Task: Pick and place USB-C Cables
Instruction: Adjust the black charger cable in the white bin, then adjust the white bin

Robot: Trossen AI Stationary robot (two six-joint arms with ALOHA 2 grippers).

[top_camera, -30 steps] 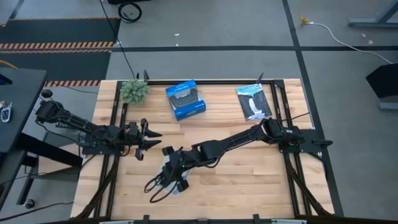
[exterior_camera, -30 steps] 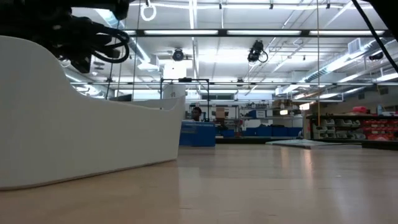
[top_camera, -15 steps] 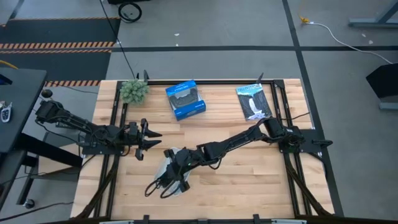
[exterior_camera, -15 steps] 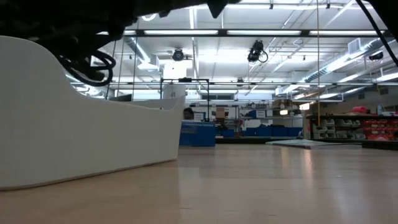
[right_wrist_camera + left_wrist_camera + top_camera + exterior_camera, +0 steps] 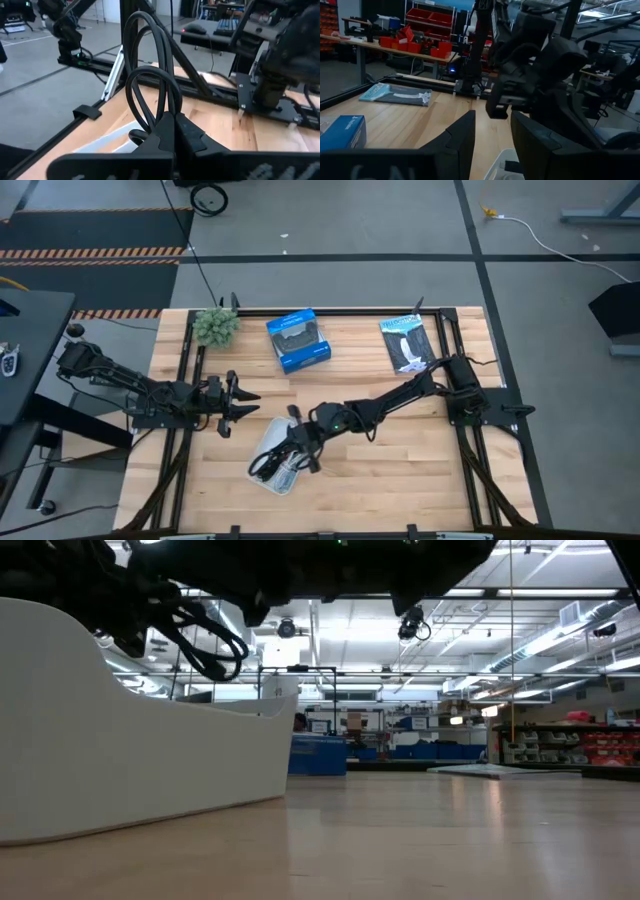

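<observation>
Black cable (image 5: 150, 85) loops stick up from the right gripper (image 5: 175, 131); we see its fingers pinched tight on the coil, carried over the white tray (image 5: 266, 448) for dropping, we judge. The cable hangs just above the tray rim. Left gripper (image 5: 243, 406) waits nearby, fingers apart, empty.

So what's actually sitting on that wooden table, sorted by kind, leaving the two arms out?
Blue cardboard box: 1
Dark flat packet with white print: 1
Green fuzzy plant-like clump: 1
White plastic tray: 1
Black looped cable, held by the right gripper over the tray: 1
Total: 5. I can't tell whether more cables lie in the tray.
</observation>
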